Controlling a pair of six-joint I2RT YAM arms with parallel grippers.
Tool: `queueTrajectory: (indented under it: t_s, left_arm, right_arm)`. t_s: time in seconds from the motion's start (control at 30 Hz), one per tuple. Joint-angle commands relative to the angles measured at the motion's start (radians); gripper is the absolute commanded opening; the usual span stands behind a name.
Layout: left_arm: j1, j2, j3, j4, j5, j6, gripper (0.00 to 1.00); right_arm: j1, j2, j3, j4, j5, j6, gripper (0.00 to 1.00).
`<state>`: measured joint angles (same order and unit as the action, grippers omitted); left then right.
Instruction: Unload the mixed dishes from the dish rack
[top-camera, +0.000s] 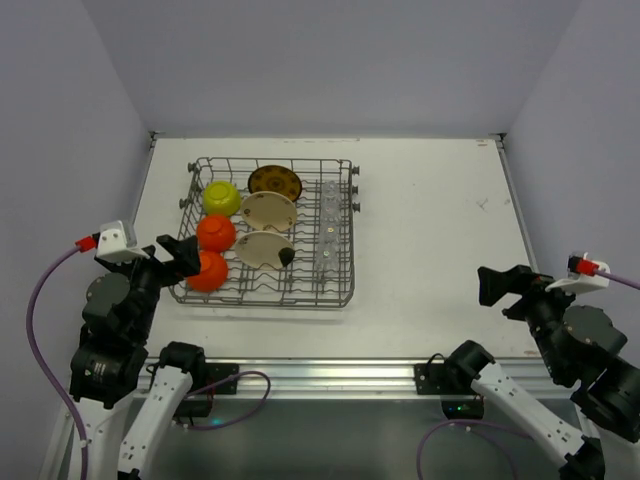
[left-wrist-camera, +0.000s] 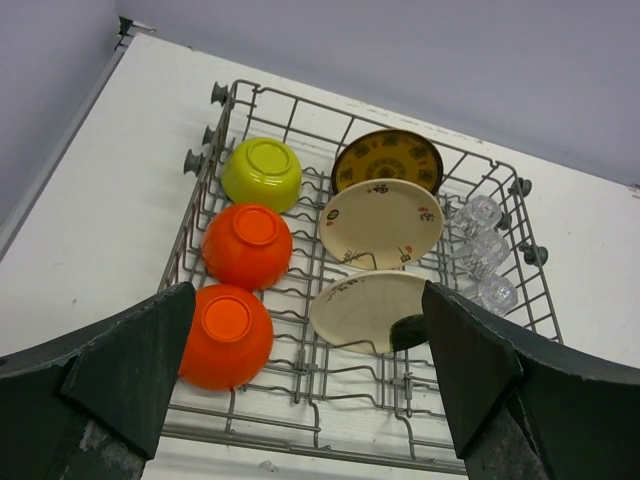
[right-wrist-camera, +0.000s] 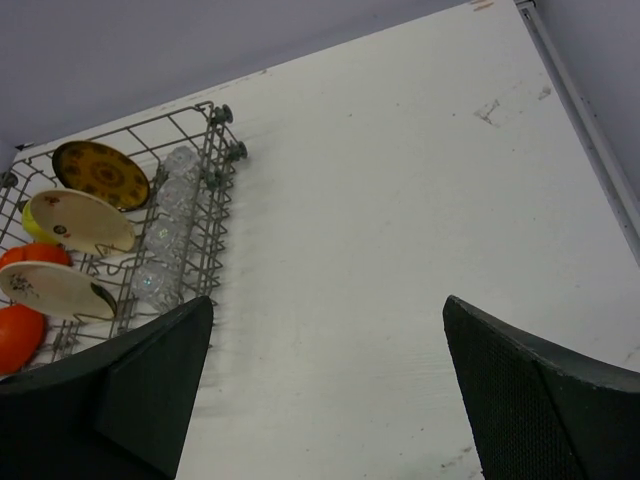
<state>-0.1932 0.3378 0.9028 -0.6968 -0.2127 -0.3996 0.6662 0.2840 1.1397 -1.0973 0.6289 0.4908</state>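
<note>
The grey wire dish rack (top-camera: 340, 296) (left-wrist-camera: 300, 440) (right-wrist-camera: 215, 215) sits at the table's left. In it stand a lime-yellow bowl (top-camera: 221, 197) (left-wrist-camera: 261, 172), two orange bowls (top-camera: 215, 232) (top-camera: 207, 271) (left-wrist-camera: 247, 245) (left-wrist-camera: 226, 335), two cream plates (top-camera: 268, 211) (top-camera: 263, 249) (left-wrist-camera: 381, 222) (left-wrist-camera: 365, 309), a brown-gold patterned plate (top-camera: 275, 181) (left-wrist-camera: 388, 160) (right-wrist-camera: 100, 174) and four clear glass cups (top-camera: 327, 225) (left-wrist-camera: 486, 252) (right-wrist-camera: 165, 235). My left gripper (top-camera: 178, 257) (left-wrist-camera: 305, 385) is open and empty, above the rack's near left corner. My right gripper (top-camera: 497, 285) (right-wrist-camera: 325, 385) is open and empty over bare table at the right.
A white table (top-camera: 430, 220) with a raised rim at the back and sides. Grey walls close it in. A metal rail (top-camera: 330, 375) runs along the near edge. Purple cables hang from both wrists.
</note>
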Motion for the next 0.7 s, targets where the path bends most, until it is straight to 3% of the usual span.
queueTrajectory:
  t_s: [0.0, 0.4, 0.53, 0.67]
  left_arm:
    - [-0.006, 0.009, -0.008, 0.036, 0.009, 0.028, 1.00]
    - [-0.006, 0.098, 0.005, 0.071, 0.068, -0.005, 1.00]
    - [-0.006, 0.272, 0.074, 0.097, 0.174, 0.007, 1.00]
    - [-0.008, 0.478, 0.220, 0.097, 0.423, 0.013, 1.00]
  right_arm:
    - [-0.004, 0.034, -0.003, 0.002, -0.003, 0.005, 0.99]
    - [-0.004, -0.005, -0.075, 0.080, -0.080, 0.006, 0.99]
    - [-0.004, -0.052, -0.141, 0.174, -0.172, -0.006, 0.99]
    - [-0.004, -0.059, -0.185, 0.218, -0.248, -0.005, 0.99]
